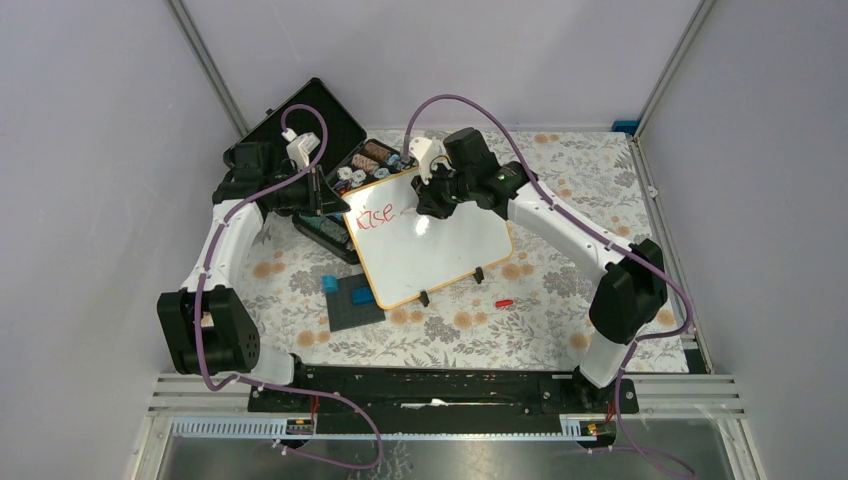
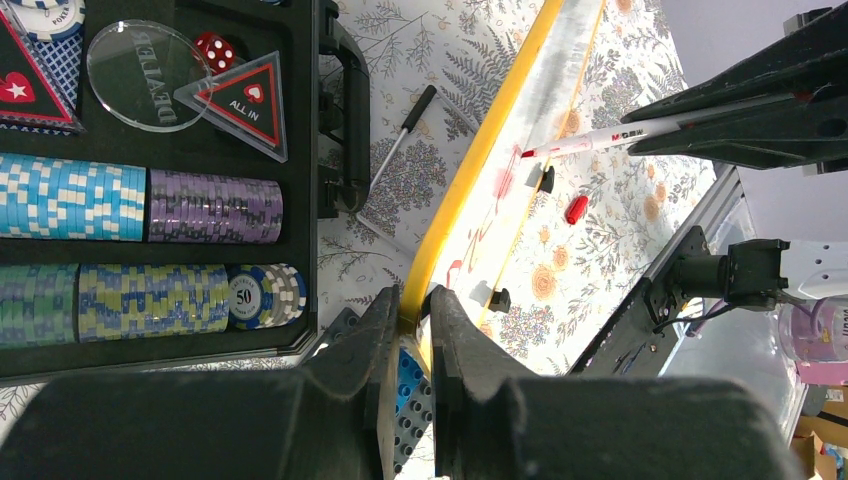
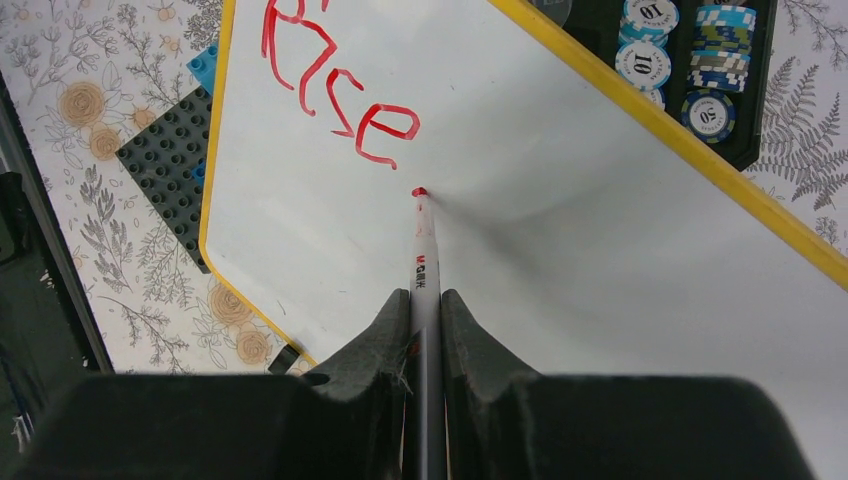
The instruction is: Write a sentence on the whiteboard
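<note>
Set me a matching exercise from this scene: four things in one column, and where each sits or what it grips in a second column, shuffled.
Column one:
1. left claw
2. right claw
3. small red piece
4. poker chips

Column two:
A. in the black case
B. shut on the marker
C. loose on the floral cloth
D. shut on the edge of the whiteboard

Pairs: 1-D, 2-B, 3-C, 4-A.
</note>
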{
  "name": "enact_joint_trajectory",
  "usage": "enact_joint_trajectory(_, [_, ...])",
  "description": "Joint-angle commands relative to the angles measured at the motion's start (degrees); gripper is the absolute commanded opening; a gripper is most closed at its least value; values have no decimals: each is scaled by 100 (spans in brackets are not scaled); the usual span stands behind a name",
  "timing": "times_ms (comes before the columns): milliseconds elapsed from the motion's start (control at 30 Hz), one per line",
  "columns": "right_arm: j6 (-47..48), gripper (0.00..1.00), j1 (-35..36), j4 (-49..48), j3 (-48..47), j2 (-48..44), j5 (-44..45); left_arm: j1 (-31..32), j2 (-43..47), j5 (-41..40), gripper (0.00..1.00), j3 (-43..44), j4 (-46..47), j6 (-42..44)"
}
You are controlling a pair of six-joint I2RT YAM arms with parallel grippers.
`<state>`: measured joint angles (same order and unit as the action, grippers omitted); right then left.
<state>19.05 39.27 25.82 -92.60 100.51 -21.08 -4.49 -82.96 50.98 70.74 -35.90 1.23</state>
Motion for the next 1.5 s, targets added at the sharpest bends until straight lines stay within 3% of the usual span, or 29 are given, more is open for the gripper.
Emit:
enact_joint_trajectory(0, [-12, 0, 13, -171, -197, 26, 104, 71, 148, -125, 0, 88, 151, 105])
enact_joint_trajectory(467, [-46, 0, 385, -60, 124, -129, -123, 84, 131, -150, 0, 109, 148, 91])
enact_joint_trajectory(733, [-289, 0, 417, 13, -150, -363, -441, 93, 124, -152, 0, 109, 150, 85])
enact_joint_trajectory(1133, [-284, 0, -362, -2, -170, -466, -507, 89, 160, -148, 0, 67, 153, 120])
enact_joint_trajectory(1467, [-253, 0, -596, 14, -321, -417, -562, 116, 147, -145, 0, 79, 152, 129])
